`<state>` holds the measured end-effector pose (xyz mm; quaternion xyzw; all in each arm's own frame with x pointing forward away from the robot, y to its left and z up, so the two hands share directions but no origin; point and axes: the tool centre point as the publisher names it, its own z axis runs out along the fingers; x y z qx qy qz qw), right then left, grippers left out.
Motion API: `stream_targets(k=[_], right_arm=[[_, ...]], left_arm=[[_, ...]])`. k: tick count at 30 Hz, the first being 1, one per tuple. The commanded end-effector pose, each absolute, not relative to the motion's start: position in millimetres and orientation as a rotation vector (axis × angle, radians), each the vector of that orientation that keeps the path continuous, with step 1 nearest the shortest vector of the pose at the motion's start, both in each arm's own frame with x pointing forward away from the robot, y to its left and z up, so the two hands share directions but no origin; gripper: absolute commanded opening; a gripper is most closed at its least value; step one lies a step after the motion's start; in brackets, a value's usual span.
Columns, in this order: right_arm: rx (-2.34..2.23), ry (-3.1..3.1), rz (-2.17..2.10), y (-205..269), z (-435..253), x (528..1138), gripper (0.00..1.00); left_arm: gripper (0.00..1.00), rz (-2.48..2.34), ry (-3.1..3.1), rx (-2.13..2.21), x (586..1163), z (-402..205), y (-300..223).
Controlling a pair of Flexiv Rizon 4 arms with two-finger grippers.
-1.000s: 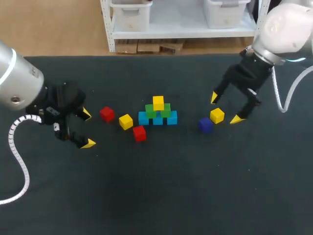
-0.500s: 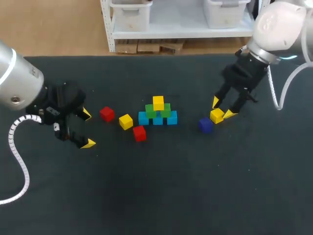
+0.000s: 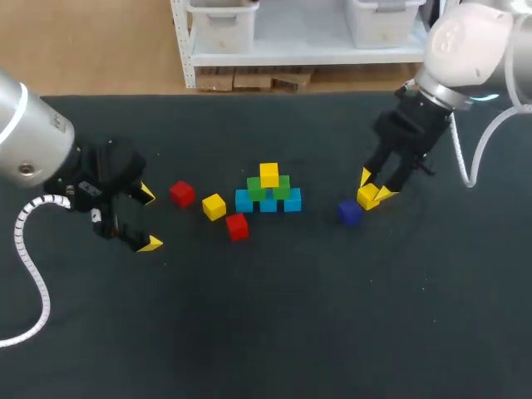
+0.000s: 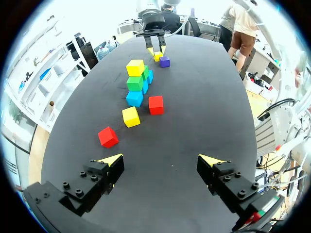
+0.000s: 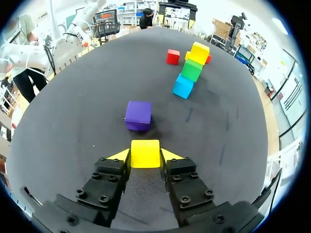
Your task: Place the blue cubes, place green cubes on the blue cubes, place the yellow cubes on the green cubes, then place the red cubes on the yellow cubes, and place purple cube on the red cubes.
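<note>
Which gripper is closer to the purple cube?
Right. The right gripper is beside the purple cube, shut on a yellow cube; the left gripper is far across the table.

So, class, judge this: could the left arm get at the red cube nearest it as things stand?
Probably yes. The left arm holds nothing, its jaws stand open, and only bare table lies between them and that red cube.

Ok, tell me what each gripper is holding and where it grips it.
The right gripper is shut on a yellow cube, its fingertips pressing two opposite side faces. The left gripper is open and holds nothing.
</note>
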<state>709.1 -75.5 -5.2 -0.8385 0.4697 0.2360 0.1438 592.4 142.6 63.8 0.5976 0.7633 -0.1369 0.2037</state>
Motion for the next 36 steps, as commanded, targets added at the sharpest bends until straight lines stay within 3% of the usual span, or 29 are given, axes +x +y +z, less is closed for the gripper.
stream_targets(k=[1, 20, 36], right_arm=[[-2.403, 1.392, 0.664, -76.2, 2.2, 708.8, 0.0], [-1.972, 1.849, 0.599, -22.5, 55.7, 730.9, 0.0], [-1.93, 1.901, 0.593, 22.1, 61.7, 732.1, 0.0]], left_arm=[[1.0, -0.386, 2.122, 1.667, 591.9, 63.0, 144.0], [1.0, -0.386, 2.122, 1.667, 591.9, 63.0, 144.0], [1.0, -0.386, 2.122, 1.667, 591.9, 63.0, 144.0]])
